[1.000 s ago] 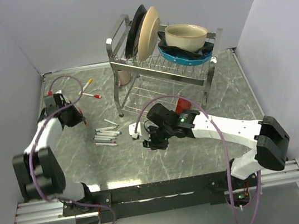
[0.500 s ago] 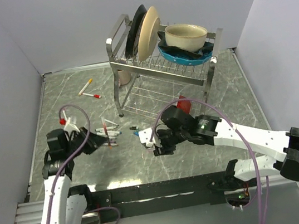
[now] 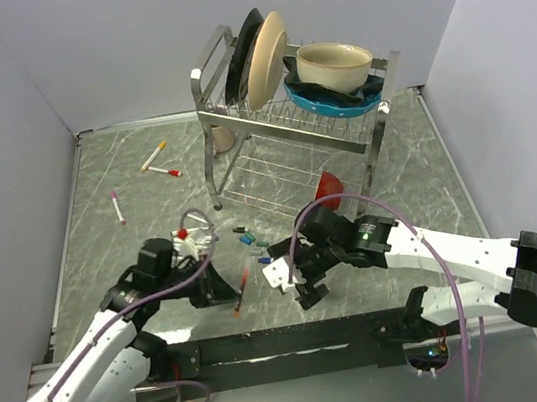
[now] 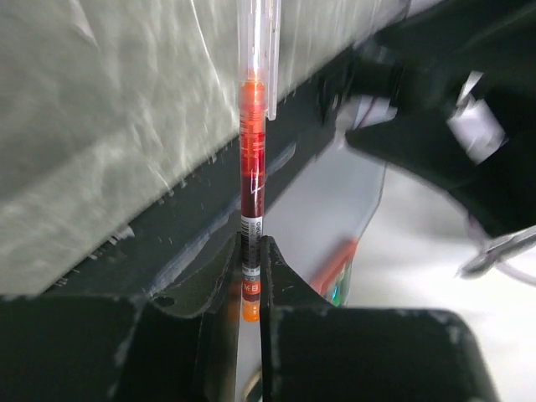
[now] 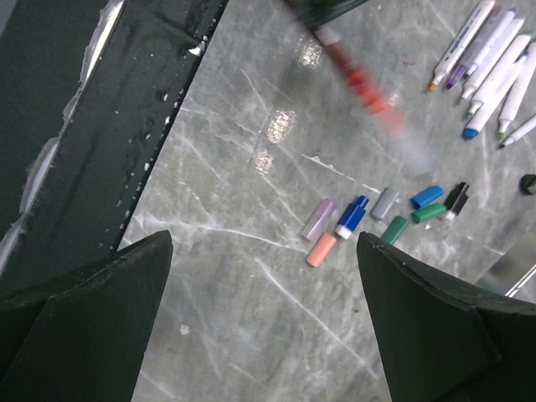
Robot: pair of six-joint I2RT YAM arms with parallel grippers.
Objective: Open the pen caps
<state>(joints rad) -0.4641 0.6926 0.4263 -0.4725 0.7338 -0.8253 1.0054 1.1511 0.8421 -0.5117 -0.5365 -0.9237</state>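
My left gripper (image 3: 225, 286) is shut on a red pen (image 3: 241, 292) near the table's front edge. In the left wrist view the pen (image 4: 251, 167) runs straight up from between my fingers (image 4: 219, 276), and its far end looks clear and white. My right gripper (image 3: 296, 280) stands wide open just to its right, holding nothing. Below the right gripper (image 5: 264, 243), several loose pen caps lie on the table: lilac (image 5: 318, 219), salmon (image 5: 320, 249), blue (image 5: 352, 215), green (image 5: 394, 229) and black (image 5: 456, 199). The held pen (image 5: 368, 92) shows there as a blur.
Several uncapped white pens (image 5: 490, 59) lie beyond the caps. Three capped pens rest at the far left: pink (image 3: 118, 206), yellow (image 3: 153, 156), red (image 3: 168, 171). A metal dish rack (image 3: 288, 127) with plates and bowls stands at the back, a red bowl (image 3: 327, 184) under it.
My left arm swung from the far left to the front middle, carrying the red pen. My right gripper opened wide and moved slightly toward the near edge.
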